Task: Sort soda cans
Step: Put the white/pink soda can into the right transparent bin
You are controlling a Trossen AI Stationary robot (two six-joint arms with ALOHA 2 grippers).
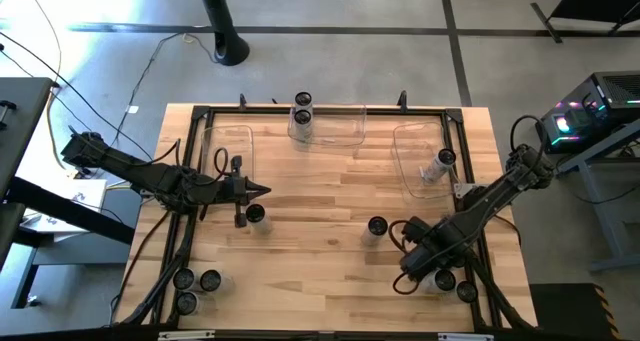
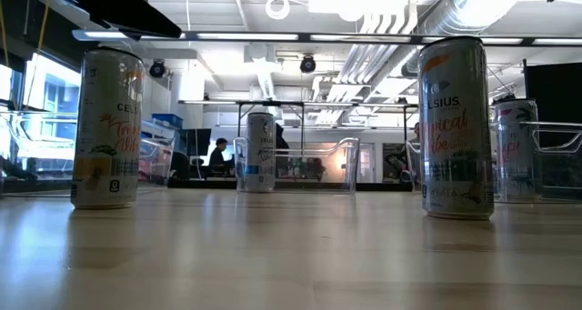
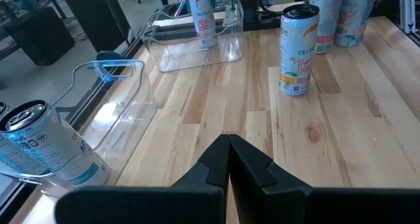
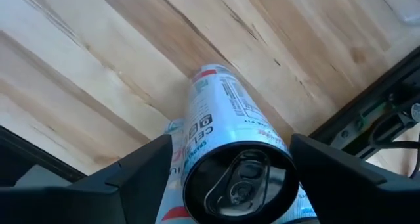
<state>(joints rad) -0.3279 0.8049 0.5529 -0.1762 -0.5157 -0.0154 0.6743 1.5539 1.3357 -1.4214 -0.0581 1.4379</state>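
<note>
The right pincer (image 4: 239, 178) is hanging over the near right corner of the table (image 1: 320, 196), its two fingers standing wide apart on either side of one upright soda can (image 4: 231, 159); from the wrist view the pads look close to the can's sides, but whether they are pressing on it cannot be told, and the can's base is resting on the wood. More soda cans (image 1: 455, 286) are clustered just beside it in that corner. The left pincer (image 1: 258, 191) is waiting with its fingers closed together and empty, pointing across the table, with a can (image 1: 255, 216) just beside it.

Other cans are standing near the middle (image 1: 377, 227), in the near left corner (image 1: 197, 286), in the far clear bin (image 1: 302, 113) and in the right bin (image 1: 444, 161).

The can is likely behaving as a stiff, smooth thin-walled cylinder: slippery on its printed side, easily dented if squeezed hard, and tall enough to tip. Its weight cannot be judged. The best hold is probably across the straight middle of the wall, below the tapered shoulder, fingers square to it and centred
</note>
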